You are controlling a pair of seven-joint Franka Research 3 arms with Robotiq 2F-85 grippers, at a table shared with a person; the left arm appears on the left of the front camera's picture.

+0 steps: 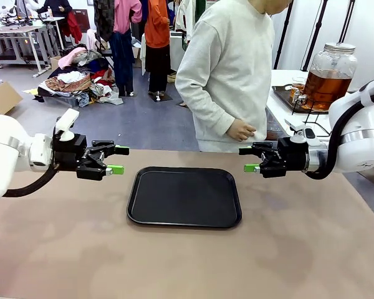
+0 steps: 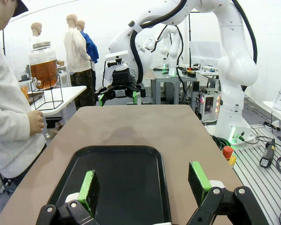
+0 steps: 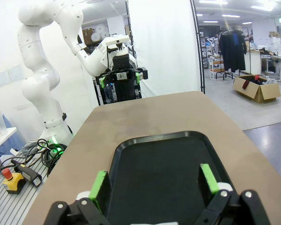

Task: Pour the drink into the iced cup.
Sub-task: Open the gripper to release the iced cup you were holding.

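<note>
Now both grippers, left [image 1: 119,159] and right [image 1: 247,159], hover jaws apart beyond the black tray's [image 1: 184,197] short edges.

robot lab — white arm [image 3: 42,70] bases, cabled benches [image 2: 178,77].

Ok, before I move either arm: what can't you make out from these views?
- Jar dispenser, front view: its tap is too small to tell whether it is open or shut.
- Side table under it, front view: partly hidden by the person and the right arm.
- Person's hand, left wrist view: too curled to tell whether it holds anything small.
</note>
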